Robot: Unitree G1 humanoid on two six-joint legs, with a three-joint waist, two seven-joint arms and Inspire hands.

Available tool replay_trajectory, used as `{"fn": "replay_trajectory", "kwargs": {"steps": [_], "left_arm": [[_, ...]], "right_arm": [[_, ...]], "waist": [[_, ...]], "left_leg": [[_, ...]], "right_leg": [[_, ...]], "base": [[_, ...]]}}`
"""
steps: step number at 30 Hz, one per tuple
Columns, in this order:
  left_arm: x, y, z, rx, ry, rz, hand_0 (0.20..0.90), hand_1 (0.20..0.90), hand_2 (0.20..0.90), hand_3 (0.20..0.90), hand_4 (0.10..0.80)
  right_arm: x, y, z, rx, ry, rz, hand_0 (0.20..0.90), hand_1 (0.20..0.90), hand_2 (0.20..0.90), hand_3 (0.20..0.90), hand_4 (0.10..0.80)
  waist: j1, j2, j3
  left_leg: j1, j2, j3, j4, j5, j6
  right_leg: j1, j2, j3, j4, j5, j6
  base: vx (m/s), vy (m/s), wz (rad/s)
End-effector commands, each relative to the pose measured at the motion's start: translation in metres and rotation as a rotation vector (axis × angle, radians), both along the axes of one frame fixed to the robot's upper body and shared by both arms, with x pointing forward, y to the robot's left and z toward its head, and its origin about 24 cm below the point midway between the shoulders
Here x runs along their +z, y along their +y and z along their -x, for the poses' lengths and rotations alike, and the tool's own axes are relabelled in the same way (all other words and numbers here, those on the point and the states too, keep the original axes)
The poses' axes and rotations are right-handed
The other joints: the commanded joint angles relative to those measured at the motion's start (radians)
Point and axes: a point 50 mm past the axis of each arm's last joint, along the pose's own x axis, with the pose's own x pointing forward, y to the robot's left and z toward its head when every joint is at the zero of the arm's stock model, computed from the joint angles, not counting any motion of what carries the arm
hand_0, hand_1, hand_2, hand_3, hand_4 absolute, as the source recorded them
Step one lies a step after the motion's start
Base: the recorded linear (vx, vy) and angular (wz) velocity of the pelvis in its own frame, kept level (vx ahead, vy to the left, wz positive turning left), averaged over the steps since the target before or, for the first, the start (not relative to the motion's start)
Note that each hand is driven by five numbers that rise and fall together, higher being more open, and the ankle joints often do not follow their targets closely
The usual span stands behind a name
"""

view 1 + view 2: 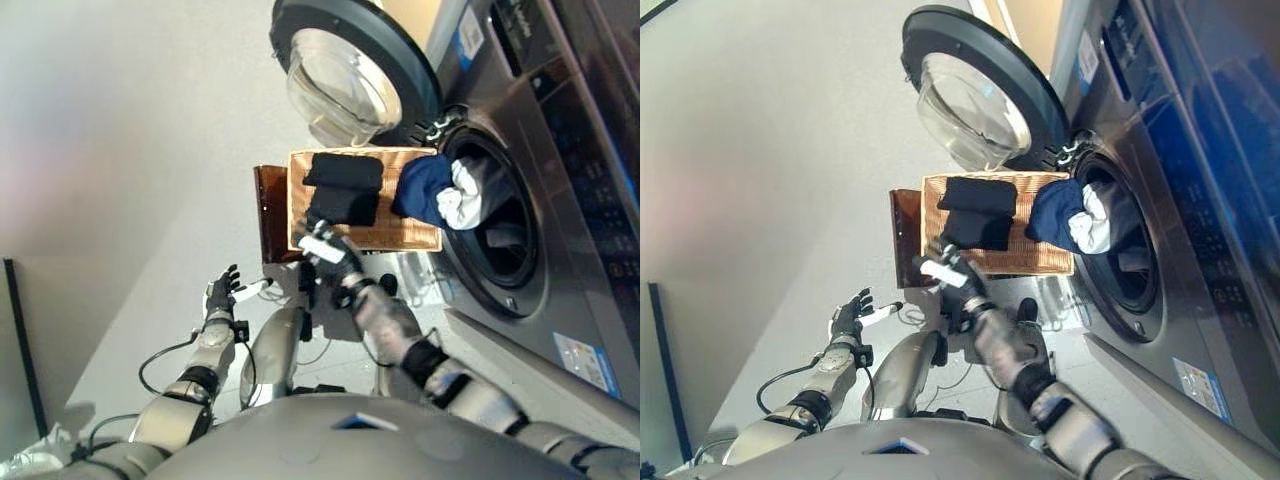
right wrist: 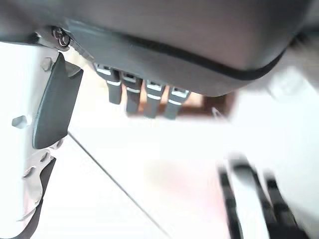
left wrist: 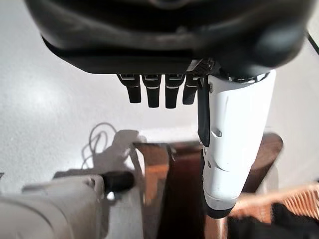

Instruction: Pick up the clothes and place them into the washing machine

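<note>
Beside the grey front-loading washing machine (image 1: 560,200), folded black clothes (image 1: 343,187) lie in a woven wicker basket (image 1: 400,235); blue-and-white garments (image 1: 440,192) hang from the drum. Right hand (image 1: 328,247) and left hand (image 1: 222,292) are both open and empty.

Laundry corner: front-loading washing machine (image 1: 540,170) (door open), wicker basket (image 1: 400,235).
</note>
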Motion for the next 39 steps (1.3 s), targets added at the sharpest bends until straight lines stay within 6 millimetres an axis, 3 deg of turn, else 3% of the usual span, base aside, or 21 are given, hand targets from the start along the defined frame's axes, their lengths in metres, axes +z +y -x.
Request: {"fn": "replay_trajectory", "kwargs": {"steps": [1,11,18,23,27,39], "left_arm": [[0.005,0.02,-0.004,0.033,-0.021,-0.072,0.9,0.9,0.9,0.9,0.8],[0.002,0.015,0.001,0.039,-0.009,-0.061,0.9,0.9,0.9,0.9,0.8],[-0.004,0.008,0.011,0.043,0.021,-0.044,0.9,0.9,0.9,0.9,0.8],[-0.006,0.004,0.013,0.04,0.031,-0.043,0.9,0.9,0.9,0.9,0.8],[-0.006,0.002,0.015,0.031,0.031,-0.043,0.9,0.9,0.9,0.9,0.8],[-0.007,0.0,0.016,0.007,0.031,-0.046,0.9,0.9,0.9,0.9,0.8]], "right_arm": [[0.043,-0.014,-0.042,-0.178,-0.191,-0.106,0.9,0.9,0.9,0.9,0.8],[0.042,-0.052,-0.055,-0.499,-0.138,-0.154,0.9,0.9,0.9,0.9,0.8],[0.044,-0.091,-0.063,-0.857,-0.088,-0.268,0.9,0.9,0.9,0.9,0.8],[0.041,-0.106,-0.064,-1.017,-0.037,-0.287,0.9,0.9,0.9,0.9,0.8],[0.051,-0.129,-0.073,-1.187,-0.028,-0.324,0.9,0.9,0.9,0.9,0.8],[0.08,-0.17,-0.096,-1.352,-0.064,-0.31,0.9,0.9,0.9,0.9,0.8]], "waist": [[-0.011,-0.011,0.015],[-0.023,0.016,0.008],[-0.03,0.05,-0.001],[-0.034,0.068,-0.006],[-0.028,0.093,-0.015],[-0.005,0.147,-0.039]], "left_leg": [[-0.014,-0.07,0.015,0.097,-0.105,-0.02],[-0.011,-0.071,0.017,0.092,-0.107,-0.018],[-0.003,-0.077,0.024,0.085,-0.114,-0.015],[-0.002,-0.078,0.026,0.085,-0.118,-0.014],[-0.001,-0.084,0.027,0.085,-0.122,-0.012],[0.006,-0.095,0.031,0.069,-0.123,-0.012]], "right_leg": [[0.063,0.003,0.028,-0.204,0.127,0.012],[0.061,0.002,0.033,-0.204,0.122,0.013],[0.062,0.0,0.04,-0.205,0.116,0.015],[0.058,-0.001,0.044,-0.202,0.11,0.015],[0.058,-0.004,0.048,-0.2,0.104,0.015],[0.05,-0.01,0.058,-0.196,0.094,0.017]], "base": [[0.0,0.0,0.0],[0.004,0.002,-0.02],[0.011,0.015,0.0],[0.0,0.0,0.0],[0.008,0.015,0.0],[0.012,0.021,-0.02]]}}
